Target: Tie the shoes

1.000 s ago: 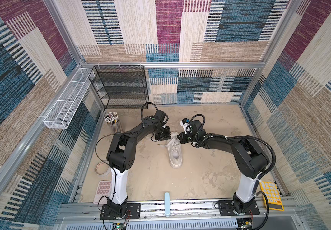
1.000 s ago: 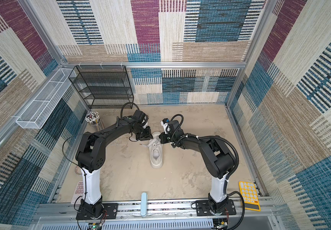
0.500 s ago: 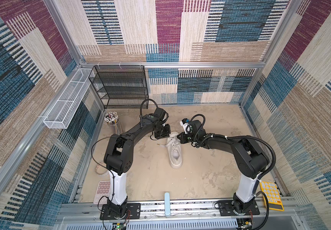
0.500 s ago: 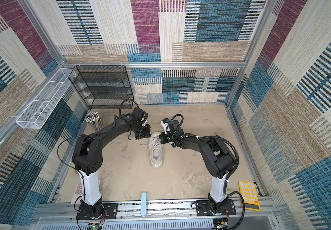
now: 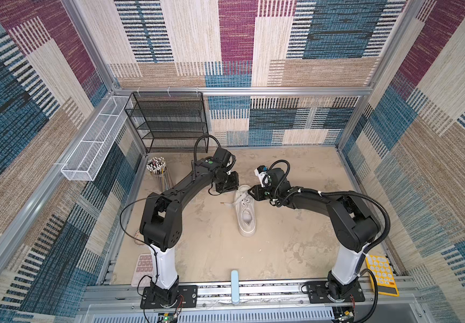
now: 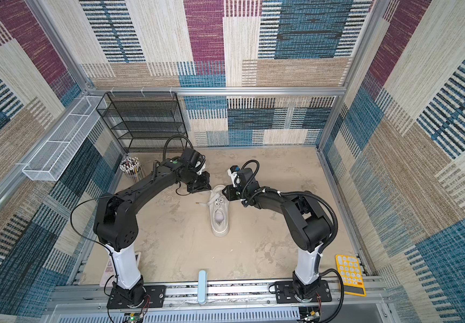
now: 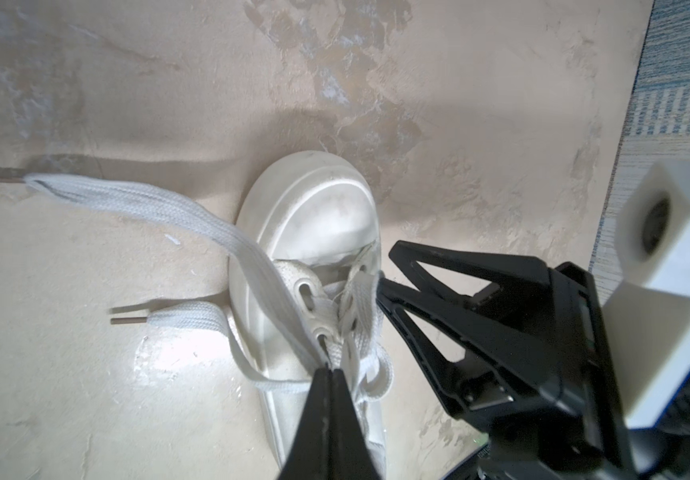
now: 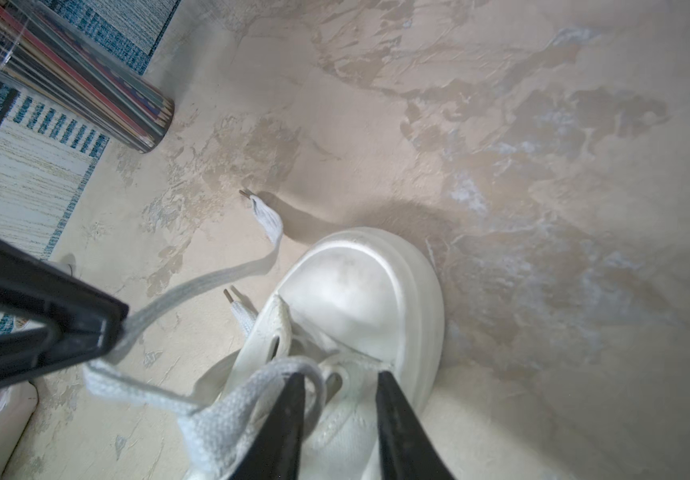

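White lace [image 7: 194,217] is clamped in the left gripper [image 7: 331,371]. The right gripper [image 8: 340,376] stands apart just beside it, over the sneaker [image 7: 326,216]. No bow shows yet, so the tying seems mostly ahead.

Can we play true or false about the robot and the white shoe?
1. The left gripper pinches a lace. True.
2. The right gripper is shut tight. False: its jaws stand apart over the shoe.
3. The shoe is tied in a bow. False: both lace ends are loose, with no bow.
4. The shoe is white. True.
5. The pencil cup stands beside the right arm. False: it is on the left arm's side.
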`<action>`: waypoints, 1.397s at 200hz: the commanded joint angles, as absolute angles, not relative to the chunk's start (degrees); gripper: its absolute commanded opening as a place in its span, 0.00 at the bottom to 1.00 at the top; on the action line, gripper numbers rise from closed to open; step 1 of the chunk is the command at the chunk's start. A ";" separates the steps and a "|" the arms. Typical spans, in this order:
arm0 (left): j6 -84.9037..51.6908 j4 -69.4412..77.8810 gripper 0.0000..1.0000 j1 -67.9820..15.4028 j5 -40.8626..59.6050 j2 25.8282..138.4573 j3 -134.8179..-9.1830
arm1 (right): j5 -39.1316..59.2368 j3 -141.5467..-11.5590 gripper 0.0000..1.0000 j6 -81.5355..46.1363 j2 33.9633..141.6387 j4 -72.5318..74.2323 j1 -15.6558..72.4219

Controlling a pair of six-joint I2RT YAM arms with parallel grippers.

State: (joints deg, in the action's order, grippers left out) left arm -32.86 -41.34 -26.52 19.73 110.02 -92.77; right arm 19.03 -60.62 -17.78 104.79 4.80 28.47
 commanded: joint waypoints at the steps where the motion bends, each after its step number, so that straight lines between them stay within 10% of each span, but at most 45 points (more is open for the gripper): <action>1: -31.40 -42.10 0.00 -26.80 21.18 109.55 -92.48 | 20.64 -59.33 0.37 -19.93 102.97 6.26 28.00; 59: -31.39 -42.06 0.00 -28.58 21.39 111.72 -92.70 | 23.07 -59.11 0.46 -20.03 99.86 1.55 27.54; 279: -29.09 -44.56 0.00 -31.13 19.52 112.54 -94.22 | 38.79 -51.22 0.28 -33.28 99.26 9.46 25.44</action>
State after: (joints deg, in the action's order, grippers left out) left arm -30.04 -44.21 -30.92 19.81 112.22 -93.91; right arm 37.60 -50.00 -32.14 97.97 6.90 25.43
